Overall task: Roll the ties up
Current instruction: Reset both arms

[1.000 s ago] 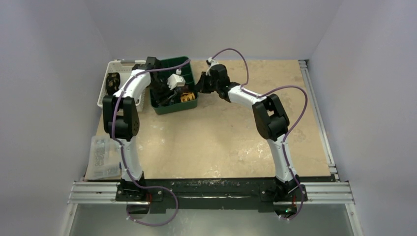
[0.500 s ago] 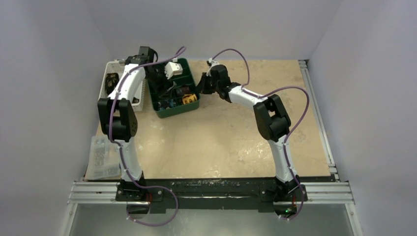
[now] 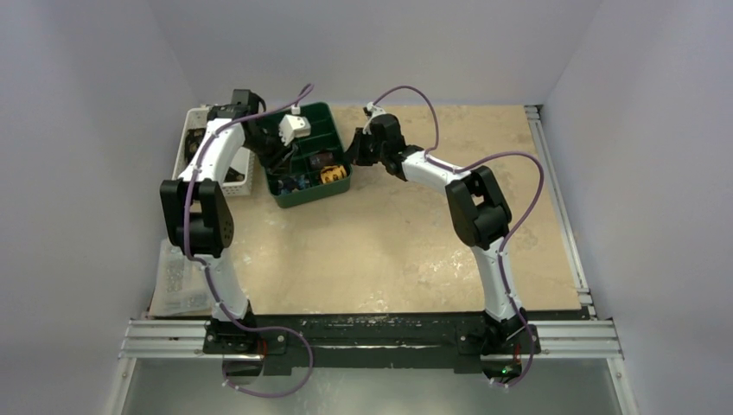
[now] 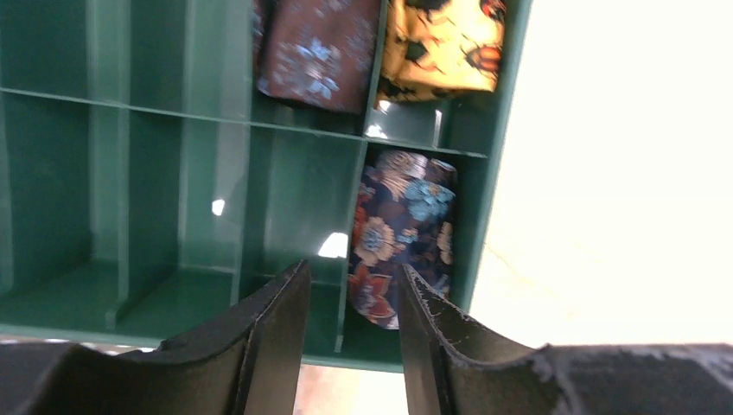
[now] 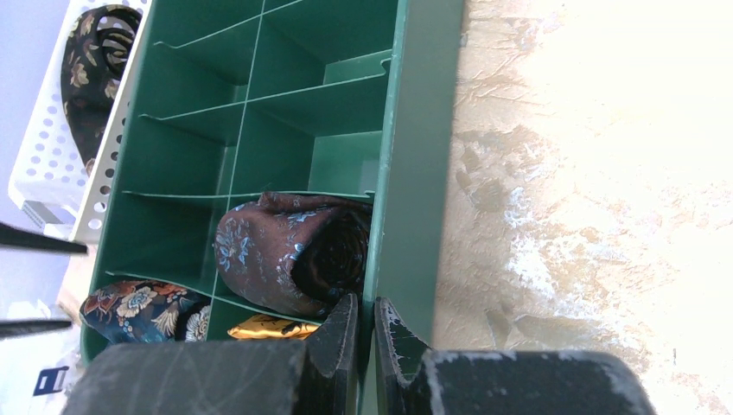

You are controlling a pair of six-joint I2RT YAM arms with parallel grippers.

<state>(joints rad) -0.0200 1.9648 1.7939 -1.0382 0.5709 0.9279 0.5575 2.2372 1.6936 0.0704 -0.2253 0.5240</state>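
- Stowing rolled ties looks like the step in hand: the green tray (image 5: pixel 423 130) sits near the far edge of the worktop (image 3: pixel 389 251), toward its far-left corner, and three of its cells already hold rolls.
- The navy floral tie (image 4: pixel 399 246) lies rolled in a corner cell. The brown tie (image 5: pixel 290 259) is rolled in the cell against the tray's right wall, and the yellow tie (image 4: pixel 445 43) fills the cell beside the brown one.
- The left arm (image 3: pixel 212 164) reaches over the tray, and the left jaws stand apart with nothing between them, hanging above the divider just beside the navy roll and touching no fabric.
- The right arm (image 3: pixel 467 203) reaches to the tray's right side, and the right jaws are drawn nearly together with the tray's right wall running up between them, so they appear to pinch that wall, most likely to steady the tray.
- One tie is not yet rolled: a black-and-gold tie (image 5: pixel 95 60) lies loosely coiled in the white basket (image 5: pixel 52 156) at the far-left corner of the worktop, just beside the tray.
- By my reading the navy roll is settled in its cell, and several cells toward the far side are bare.
- The next move calls for the left arm to lift away from the tray, swing over the basket and pick the loose tie by one end.
- That tie then needs a bare stretch of worktop to lie flat for rolling, so the right jaws would have to let go of the tray wall and help pin the fabric.
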